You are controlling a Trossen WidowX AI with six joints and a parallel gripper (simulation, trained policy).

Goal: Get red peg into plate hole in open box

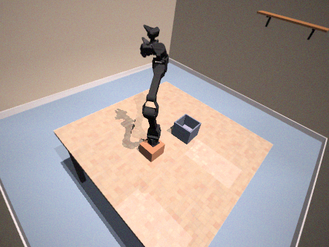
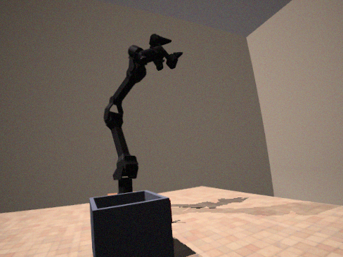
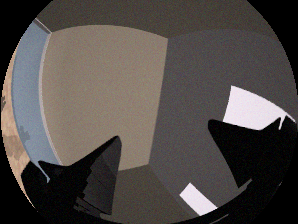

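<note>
The table (image 1: 202, 209) (image 2: 218, 242) has a patchwork of peach, tan and pale pink squares, and the block (image 1: 152, 151) under the black arm (image 1: 156, 82) (image 2: 121, 91) is orange-brown. The box (image 1: 187, 131) (image 2: 133, 232) is dark slate blue with a lighter blue-grey rim, and pale lavender shows inside it. Around the table lies a light blue floor (image 1: 34, 202) (image 3: 25, 75), between one beige wall (image 1: 81, 40) (image 3: 105, 90) and one dark grey-brown wall (image 1: 236, 67) (image 2: 63, 88), where an orange-brown rail (image 1: 290, 20) sits on black brackets (image 1: 268, 21).
</note>
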